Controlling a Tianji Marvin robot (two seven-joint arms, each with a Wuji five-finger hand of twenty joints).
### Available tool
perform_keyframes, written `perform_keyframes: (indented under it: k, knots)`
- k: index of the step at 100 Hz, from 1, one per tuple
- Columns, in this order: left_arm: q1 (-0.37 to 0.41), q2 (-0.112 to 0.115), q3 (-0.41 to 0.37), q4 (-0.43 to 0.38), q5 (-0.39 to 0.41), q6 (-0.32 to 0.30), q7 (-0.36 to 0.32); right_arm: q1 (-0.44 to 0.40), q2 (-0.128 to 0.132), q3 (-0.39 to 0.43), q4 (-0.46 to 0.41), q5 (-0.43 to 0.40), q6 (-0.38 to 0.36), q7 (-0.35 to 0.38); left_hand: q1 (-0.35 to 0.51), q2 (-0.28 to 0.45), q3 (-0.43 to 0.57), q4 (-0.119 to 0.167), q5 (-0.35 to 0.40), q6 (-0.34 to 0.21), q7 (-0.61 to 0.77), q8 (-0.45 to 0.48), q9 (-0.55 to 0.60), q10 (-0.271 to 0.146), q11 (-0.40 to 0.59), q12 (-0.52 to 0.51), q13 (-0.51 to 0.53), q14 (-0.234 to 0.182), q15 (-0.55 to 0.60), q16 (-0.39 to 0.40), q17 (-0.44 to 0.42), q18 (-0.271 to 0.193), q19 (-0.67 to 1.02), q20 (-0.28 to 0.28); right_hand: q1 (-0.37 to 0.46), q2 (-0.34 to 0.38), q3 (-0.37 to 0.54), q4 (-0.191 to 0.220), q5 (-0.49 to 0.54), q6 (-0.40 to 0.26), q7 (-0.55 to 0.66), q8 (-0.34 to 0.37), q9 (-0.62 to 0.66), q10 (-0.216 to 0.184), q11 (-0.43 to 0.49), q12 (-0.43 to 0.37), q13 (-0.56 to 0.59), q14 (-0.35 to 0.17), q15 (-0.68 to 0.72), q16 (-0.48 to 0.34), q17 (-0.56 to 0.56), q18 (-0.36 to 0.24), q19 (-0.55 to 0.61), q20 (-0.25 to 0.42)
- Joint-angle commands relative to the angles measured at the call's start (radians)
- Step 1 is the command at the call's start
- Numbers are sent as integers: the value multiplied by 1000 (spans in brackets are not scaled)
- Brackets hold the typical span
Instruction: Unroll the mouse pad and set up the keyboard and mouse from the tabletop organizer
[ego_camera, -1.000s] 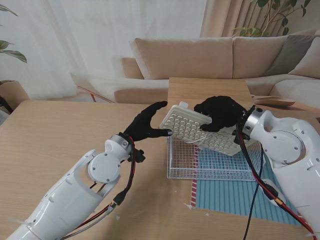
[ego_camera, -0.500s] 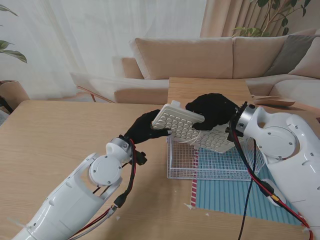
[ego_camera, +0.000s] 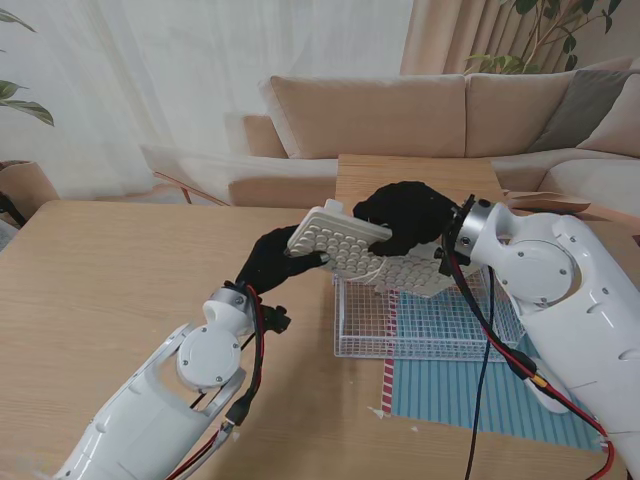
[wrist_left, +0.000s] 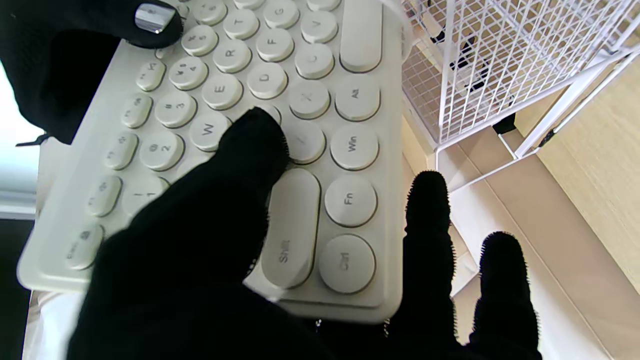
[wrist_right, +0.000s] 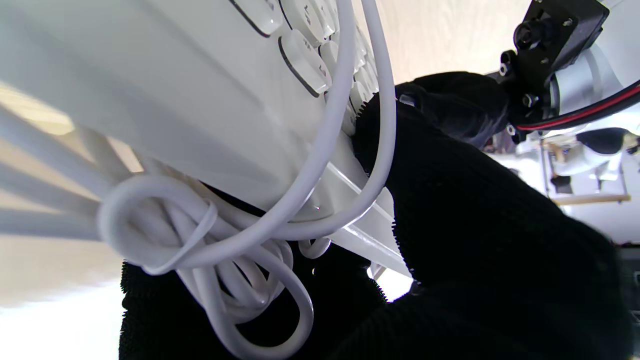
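Overhead, from the stand, a white wire organizer basket (ego_camera: 420, 325) sits on the wooden table (ego_camera: 110, 290), partly over a blue striped mouse pad (ego_camera: 470, 395) that lies flat toward the robot's right; a beige sofa (ego_camera: 400, 115) stands beyond the far edge. Bare table stretches wide on the left. The round-key keyboard (ego_camera: 345, 250) is held tilted in the air above the basket's far left corner. The right hand (ego_camera: 405, 215) is clamped over its upper edge, and the left hand (ego_camera: 280, 255) meets its left end. Through the left wrist camera, the thumb (wrist_left: 250, 145) presses onto the keys (wrist_left: 220, 90) while other fingers (wrist_left: 430, 220) reach under the board, the basket's corner just beside. Through the right wrist camera, the coiled white cable (wrist_right: 225, 250) hangs bunched against the gloved fingers (wrist_right: 450, 200) gripping the keyboard's edge.
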Motion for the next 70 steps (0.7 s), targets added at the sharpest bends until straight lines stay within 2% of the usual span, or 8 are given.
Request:
perform_keyframes:
  k: [1, 17, 29, 56, 65, 70]
  knots:
    - [13, -6, -15, -18, -8, -4, 4, 23, -12, -11, -15, 13, -2, 13, 96, 79, 44, 8, 62, -55, 69, 5, 53, -23, 15, 28, 34, -7, 27, 25, 2, 15, 52, 4, 123, 94, 172, 50, 32, -186, 79, 51, 3, 33, 22, 14, 18, -59, 43, 22, -19, -43, -32, 22]
    - [53, -6, -59, -51, -12, -22, 38, 77, -19, -66, 4, 37, 3, 6, 105, 74, 48, 10, 60, -60, 103, 20, 78, -25, -3, 52, 44, -11, 40, 30, 1, 14, 70, 13, 121, 95, 171, 50, 31, -190, 78, 51, 3, 30, 21, 15, 17, -60, 42, 23, -19, -44, -33, 22]
    - [85, -4, -99, -75, -5, -35, 58, 119, -29, -113, 22, 33, -6, -25, 108, 68, 60, 9, 60, -58, 117, 47, 91, -27, -10, 66, 50, -14, 47, 31, 3, 12, 84, 20, 117, 97, 170, 49, 29, -193, 78, 52, 2, 25, 21, 16, 20, -62, 40, 24, -16, -51, -38, 20]
    - [147, 0, -180, -123, 9, -78, 95, 207, -53, -222, 57, 72, -6, -77, 116, 69, 78, 1, 49, -52, 113, 138, 98, -23, -24, 114, 53, -20, 65, 37, 8, 11, 121, 40, 114, 100, 168, 48, 28, -197, 78, 54, 2, 18, 19, 18, 21, -65, 35, 26, -15, -51, -39, 21]
    - [167, 1, -205, -132, 19, -101, 109, 227, -60, -255, 72, 89, -5, -89, 122, 74, 80, -2, 39, -45, 115, 179, 96, -21, -21, 135, 59, -13, 74, 41, 29, -3, 154, 56, 109, 101, 167, 48, 24, -199, 76, 54, 2, 12, 19, 19, 20, -73, 31, 26, -11, -54, -41, 20]
    - [175, 1, -216, -134, 23, -111, 114, 234, -63, -267, 79, 81, -7, -97, 127, 72, 86, -3, 41, -40, 114, 189, 100, -19, -26, 138, 67, -7, 77, 41, 55, -19, 183, 70, 97, 106, 165, 47, 16, -199, 74, 56, 2, -4, 19, 19, 25, -87, 23, 24, -1, -64, -49, 14]
